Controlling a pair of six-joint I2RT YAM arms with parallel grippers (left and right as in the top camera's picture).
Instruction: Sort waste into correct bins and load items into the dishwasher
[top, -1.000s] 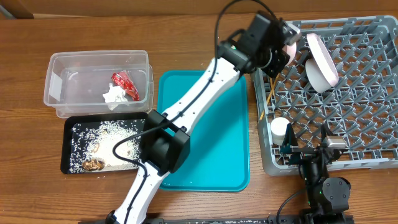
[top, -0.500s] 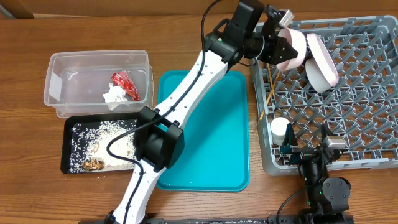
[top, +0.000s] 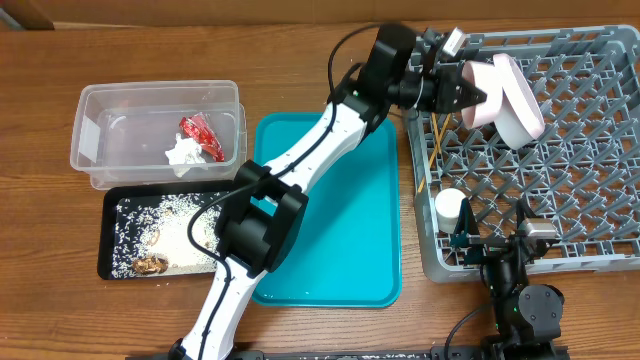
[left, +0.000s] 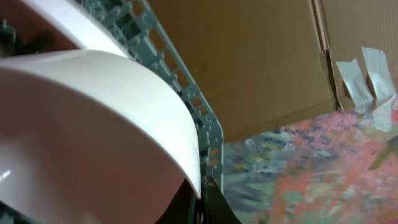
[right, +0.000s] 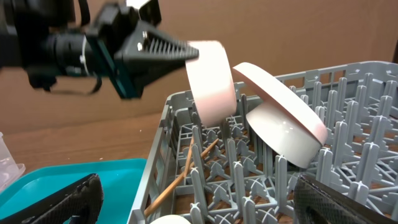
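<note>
My left gripper (top: 468, 93) is shut on the rim of the white bowl (top: 482, 95) and holds it on its side above the far left part of the grey dish rack (top: 590, 200), close beside the white plate (top: 517, 100) that leans on the pegs. The right wrist view shows the gripper (right: 186, 51), bowl (right: 212, 78) and plate (right: 280, 118). The wooden chopsticks (top: 432, 150) and the small white cup (top: 450, 208) lie in the rack's left side. My right gripper (top: 500, 238) is open and empty at the rack's near edge.
The clear tub (top: 90, 150) holds the red wrapper (top: 200, 135) and the white tissue (top: 183, 153). The black tray (top: 105, 245) holds rice grains (top: 180, 215) and brown scraps (top: 150, 265). The teal tray (top: 340, 250) lies between them and the rack, under the left arm.
My left gripper has carried the bowl a little to the right and higher, over the rack's wall and close to the leaning plate. The right arm has not moved.
</note>
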